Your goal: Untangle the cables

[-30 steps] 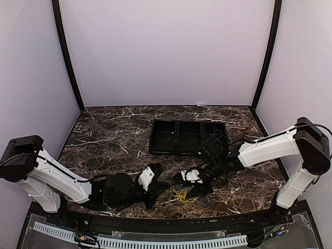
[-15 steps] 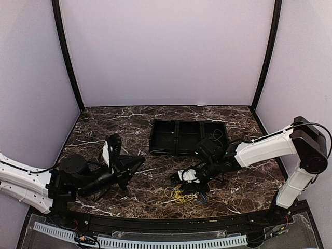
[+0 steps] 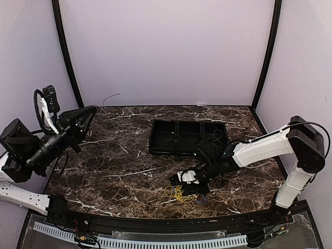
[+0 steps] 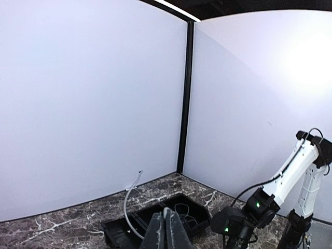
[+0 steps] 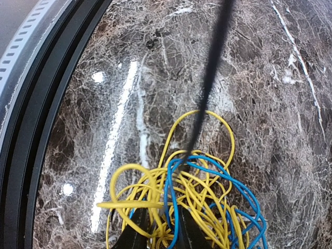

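Observation:
A tangle of thin yellow and blue cables (image 3: 179, 194) lies on the marble table near the front edge, right of centre. My right gripper (image 3: 185, 177) is low over it. In the right wrist view its jaws (image 5: 163, 233) stand narrow around strands of the yellow and blue cables (image 5: 192, 192). A blurred black cable (image 5: 212, 67) rises from the tangle. My left gripper (image 3: 93, 110) is raised high at the far left, shut on a thin pale cable (image 3: 110, 96) that sticks up beyond it. In the left wrist view the shut gripper (image 4: 167, 218) holds this curved pale cable (image 4: 127, 199).
A black three-compartment tray (image 3: 165, 136) stands at mid-table behind the tangle, with a thin dark cable coil (image 3: 215, 136) in its right compartment. The tray also shows in the left wrist view (image 4: 119, 228). Walls close in on three sides.
My left arm has swung from low beside the tangle up and to the far left, carrying the pale cable with it. My right gripper has stayed on the tangle, shifting slightly left.

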Controlling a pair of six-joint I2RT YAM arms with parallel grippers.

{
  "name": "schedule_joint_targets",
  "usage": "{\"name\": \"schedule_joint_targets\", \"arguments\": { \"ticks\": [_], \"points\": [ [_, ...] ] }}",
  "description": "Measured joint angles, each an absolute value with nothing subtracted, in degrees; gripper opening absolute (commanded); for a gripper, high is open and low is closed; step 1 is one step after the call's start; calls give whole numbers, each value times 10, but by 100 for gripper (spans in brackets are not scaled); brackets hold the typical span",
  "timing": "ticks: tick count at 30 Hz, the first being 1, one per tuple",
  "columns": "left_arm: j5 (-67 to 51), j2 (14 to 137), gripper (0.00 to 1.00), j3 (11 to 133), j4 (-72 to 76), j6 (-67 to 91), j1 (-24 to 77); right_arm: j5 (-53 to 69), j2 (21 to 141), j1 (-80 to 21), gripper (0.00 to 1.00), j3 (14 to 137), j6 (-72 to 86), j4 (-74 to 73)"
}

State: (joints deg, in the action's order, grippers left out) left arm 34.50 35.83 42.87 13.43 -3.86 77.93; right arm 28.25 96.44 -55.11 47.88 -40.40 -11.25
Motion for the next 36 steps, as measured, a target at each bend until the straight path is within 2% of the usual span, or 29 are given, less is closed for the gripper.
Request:
{"name": "schedule_joint_targets", "arguments": {
  "ticks": [8,15,24,30,36],
  "points": [
    [372,346,0,544,79,-112,779,280,967,-551,22,480,-404,-120],
    [409,367,0,644,35,-149,779,276,965,-551,37,481,-400,-129],
    [442,379,0,568,-29,-78,779,255,872,-551,62,514,-389,-187],
    [443,360,0,496,-41,-8,779,261,800,-535,68,540,-388,-228],
    [446,399,0,489,-51,44,779,291,733,-440,68,546,-358,-257]
  ]
}}
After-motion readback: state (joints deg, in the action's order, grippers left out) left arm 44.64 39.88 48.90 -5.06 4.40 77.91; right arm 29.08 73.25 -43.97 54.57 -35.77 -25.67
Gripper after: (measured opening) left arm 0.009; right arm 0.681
